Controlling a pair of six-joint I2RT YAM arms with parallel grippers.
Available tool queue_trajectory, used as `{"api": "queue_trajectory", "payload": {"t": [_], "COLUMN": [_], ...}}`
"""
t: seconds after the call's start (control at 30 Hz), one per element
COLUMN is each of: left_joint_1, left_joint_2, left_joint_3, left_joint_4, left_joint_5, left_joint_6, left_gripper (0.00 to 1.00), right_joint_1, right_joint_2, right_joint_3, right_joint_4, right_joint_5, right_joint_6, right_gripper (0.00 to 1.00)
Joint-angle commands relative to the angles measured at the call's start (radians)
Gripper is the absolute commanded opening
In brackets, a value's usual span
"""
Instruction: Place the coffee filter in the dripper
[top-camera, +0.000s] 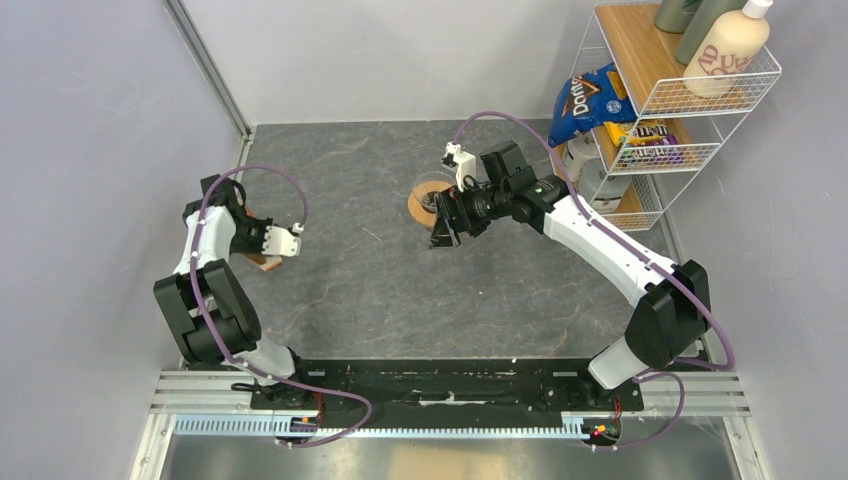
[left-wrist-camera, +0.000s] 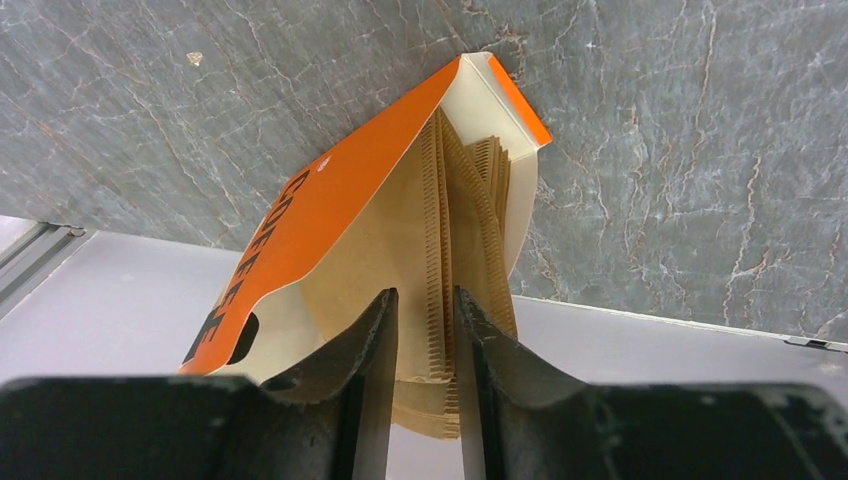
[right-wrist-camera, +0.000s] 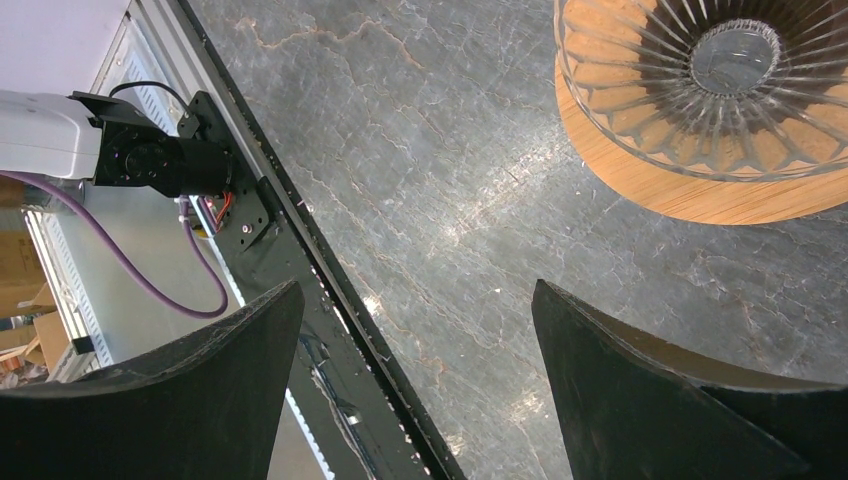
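Observation:
In the left wrist view an orange packet (left-wrist-camera: 340, 190) marked "COFFEE" leans on the table by the left wall, with tan coffee filters (left-wrist-camera: 400, 230) fanning out of its open end. My left gripper (left-wrist-camera: 425, 300) has its fingers a narrow gap apart around the crimped edge of a coffee filter. The right finger touches that edge; a firm pinch is unclear. From above, the left gripper (top-camera: 257, 250) sits over the packet (top-camera: 264, 263). The dripper (top-camera: 426, 200), a ribbed glass cone (right-wrist-camera: 720, 90) on a wooden ring (right-wrist-camera: 680, 195), stands mid-table. My right gripper (top-camera: 443, 235) (right-wrist-camera: 418, 290) hovers open and empty just beside it.
A white wire shelf (top-camera: 700, 95) at the back right holds a blue Doritos bag (top-camera: 580, 100), a candy box (top-camera: 645, 135) and bottles (top-camera: 730, 45). Grey walls close in the left and back. The black base rail (top-camera: 430, 385) runs along the near edge.

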Motion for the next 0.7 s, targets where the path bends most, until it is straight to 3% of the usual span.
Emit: {"api": "queue_trajectory", "payload": {"t": [0.0, 0.5, 0.67], "left_joint_1": [0.004, 0.004, 0.004], "left_joint_2": [0.011, -0.073, -0.110], "left_joint_3": [-0.008, -0.004, 0.007], "left_joint_4": [0.038, -0.060, -0.106], "left_joint_5": [0.016, 0.071, 0.094], "left_joint_6": [0.324, 0.356, 0.347], "left_gripper": [0.32, 0.03, 0.02], "right_joint_1": [0.003, 0.003, 0.003], "right_joint_2": [0.002, 0.011, 0.011], "right_joint_3": [0.003, 0.011, 0.011], "right_joint_4": [0.023, 0.023, 0.023], "right_joint_5": [-0.018, -0.025, -0.030], "right_joint_6": [0.008, 0.008, 0.008], "right_gripper": [0.92, 0.92, 0.92]}}
